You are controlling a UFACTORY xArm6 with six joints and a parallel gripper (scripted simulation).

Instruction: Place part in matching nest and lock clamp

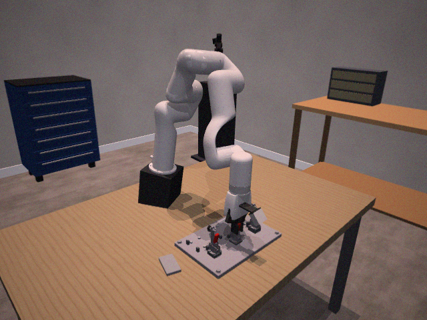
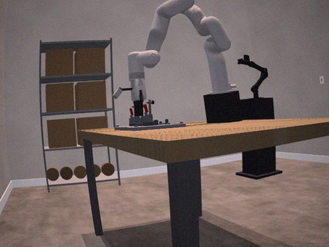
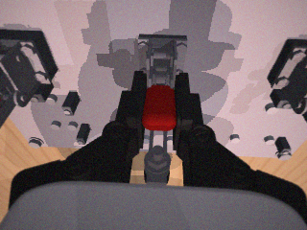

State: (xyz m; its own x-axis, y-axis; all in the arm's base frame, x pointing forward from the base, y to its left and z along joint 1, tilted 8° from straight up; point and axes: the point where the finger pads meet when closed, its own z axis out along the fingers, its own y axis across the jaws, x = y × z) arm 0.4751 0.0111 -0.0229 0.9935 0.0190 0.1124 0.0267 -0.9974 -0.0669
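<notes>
The part [image 1: 169,264] is a flat grey slab that lies on the table just left of the fixture plate [image 1: 231,263] [image 2: 148,126] [image 3: 269,29]. The plate carries three clamps. My gripper [image 1: 236,224] [image 2: 138,106] [image 3: 160,89] points straight down over the middle clamp [image 1: 235,238] [image 3: 160,53] and is shut on its red handle [image 3: 160,109]. The left clamp [image 1: 213,249] [image 3: 24,67] has a red handle [image 1: 216,237] that stands up. The right clamp [image 1: 254,225] [image 3: 290,72] stands close beside my wrist. Small rest pads [image 3: 72,103] show on the plate to the left of my fingers.
The arm's black base [image 1: 160,187] stands on the table behind the fixture. The fixture's near corner is well in from the table's front edge [image 1: 293,275]. A second table with a drawer box [image 1: 357,85] stands at the right, a blue cabinet [image 1: 51,120] at the left.
</notes>
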